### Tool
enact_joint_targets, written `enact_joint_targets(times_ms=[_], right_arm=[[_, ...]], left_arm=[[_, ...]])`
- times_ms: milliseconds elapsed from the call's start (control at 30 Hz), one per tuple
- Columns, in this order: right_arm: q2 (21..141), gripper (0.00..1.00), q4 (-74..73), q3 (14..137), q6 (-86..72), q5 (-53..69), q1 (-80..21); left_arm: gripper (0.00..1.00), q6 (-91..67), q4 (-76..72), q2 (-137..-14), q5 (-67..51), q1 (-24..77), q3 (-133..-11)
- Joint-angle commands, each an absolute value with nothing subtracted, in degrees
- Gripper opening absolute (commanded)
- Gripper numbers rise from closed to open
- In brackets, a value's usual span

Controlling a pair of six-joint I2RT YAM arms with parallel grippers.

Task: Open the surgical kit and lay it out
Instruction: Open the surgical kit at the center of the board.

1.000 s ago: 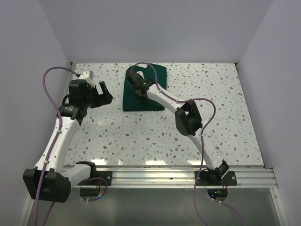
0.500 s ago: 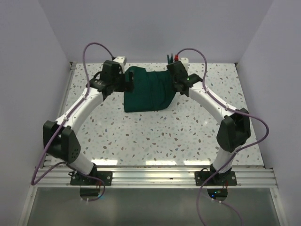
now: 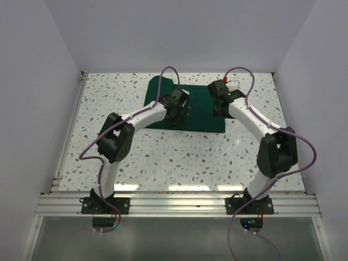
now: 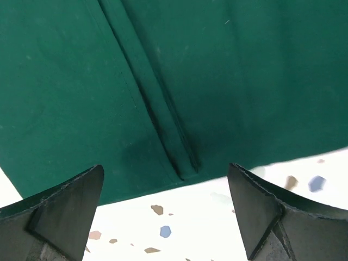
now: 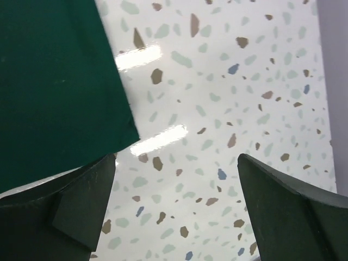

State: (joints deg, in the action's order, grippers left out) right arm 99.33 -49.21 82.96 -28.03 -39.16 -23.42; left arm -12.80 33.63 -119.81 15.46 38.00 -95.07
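Here, your left gripper (image 4: 165, 174) hangs with its jaws wide apart and nothing between them, both dark fingers (image 4: 60, 212) framing the near edge of the dark green drape (image 4: 228, 81). A raised fold (image 4: 163, 125) runs up the cloth from that edge, right in the gap between the fingers. That looks like the reason for the pose: the fold is the one place on this flat sheet that offers a lip to pinch.

Your right gripper (image 5: 176, 157) is likewise spread and empty. It hovers over a corner of the drape, one finger above the cloth and the other above the bare speckled table (image 5: 244, 81), so it straddles the hem where a flap could be lifted or pinned.

From above, the drape lies flat at the far middle of the table with the two arms reaching in from either side, each working its own half.

No steel tray or instruments show in any view. Whether they lie beneath the cloth cannot be told.

On this evidence the surgical kit is partly unwrapped at most, and the next move for you would be to close on the fold and draw it back without dragging the whole sheet.
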Motion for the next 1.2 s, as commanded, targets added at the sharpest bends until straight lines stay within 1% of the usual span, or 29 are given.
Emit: enact_joint_targets(times_ms=[0,100,200,300,333,400,433,500,633,667,700,733,767,800,833,900,933,967,1000,1033,1067,1167], right_arm=[[92.55,0.98,-49.83,83.23,-26.64,-42.45,-22.59],[91.06,0.98,-50.01,83.67,-25.93,-42.54,-22.41],[90.53,0.97,-49.92,84.46,-25.32,-42.36,-22.24],[91.05,0.95,-49.75,85.77,-24.53,-42.28,-22.06],[91.23,0.95,-49.83,86.22,-24.26,-42.36,-22.06],[92.11,0.94,-49.92,87.01,-23.91,-42.28,-22.06],[92.54,0.93,-49.92,87.97,-23.82,-42.19,-21.97],[93.77,0.93,-50.01,89.46,-23.82,-41.75,-22.06],[96.15,0.91,-49.57,92.02,-23.64,-40.61,-21.97],[96.85,0.90,-49.31,92.54,-23.21,-39.74,-21.97],[97.46,0.89,-48.96,94.11,-22.94,-39.12,-21.97],[99.21,0.89,-48.43,95.26,-22.59,-38.24,-21.80],[100.27,0.89,-48.17,96.58,-22.41,-36.06,-21.71],[101.33,0.88,-47.90,99.38,-22.24,-34.99,-21.71],[104.04,0.88,-47.64,100.97,-22.06,-34.11,-21.45],[107.30,0.88,-47.90,106.83,-21.88,-31.57,-21.36],[109.05,0.89,-48.68,109.14,-21.80,-30.86,-21.01],[112.73,0.89,-49.82,113.60,-22.06,-30.07,-20.57],[114.42,0.90,-49.83,115.73,-22.41,-30.06,-20.57],[116.00,0.90,-50.70,117.84,-22.76,-28.84,-20.04],[119.32,0.91,-50.89,119.78,-23.46,-28.31,-19.78],[123.74,0.92,-50.80,125.58,-24.34,-27.25,-18.72]], left_arm=[[0.99,-13.89,35.51,-121.55,21.62,37.71,-98.26],[0.95,-13.97,35.33,-123.83,21.36,37.79,-98.26],[0.85,-14.06,35.24,-125.86,21.01,37.79,-98.52],[0.60,-14.24,36.03,-126.82,21.00,37.79,-100.36],[0.47,-14.24,36.21,-126.48,21.01,37.79,-100.98],[0.32,-14.24,36.82,-126.04,21.27,37.79,-102.03],[0.17,-14.06,37.17,-125.69,21.36,37.71,-103.61],[0.00,-13.80,39.01,-125.51,21.97,37.62,-106.59],[0.00,-14.58,40.60,-122.45,22.41,36.65,-108.46],[0.00,-16.68,41.04,-121.21,22.06,34.91,-108.37],[0.00,-18.00,41.22,-119.46,21.45,33.59,-106.63],[0.00,-19.41,40.70,-115.09,20.84,31.92,-104.96],[0.00,-22.56,40.00,-112.35,19.09,27.73,-102.85],[0.00,-23.98,38.25,-109.63,18.03,25.34,-98.05],[0.00,-24.95,37.36,-104.47,17.06,20.53,-95.82],[0.00,-26.72,36.48,-100.13,15.38,16.37,-90.56],[0.16,-26.89,36.39,-96.54,15.29,13.30,-89.22],[0.58,-26.81,36.13,-93.72,15.21,11.36,-86.69],[0.58,-26.55,36.04,-93.69,15.21,11.34,-85.62],[0.99,-26.28,36.04,-91.69,15.38,10.38,-84.74],[1.00,-26.02,36.47,-91.06,15.99,10.11,-84.12],[1.00,-26.02,38.93,-89.30,15.65,9.67,-81.31]])
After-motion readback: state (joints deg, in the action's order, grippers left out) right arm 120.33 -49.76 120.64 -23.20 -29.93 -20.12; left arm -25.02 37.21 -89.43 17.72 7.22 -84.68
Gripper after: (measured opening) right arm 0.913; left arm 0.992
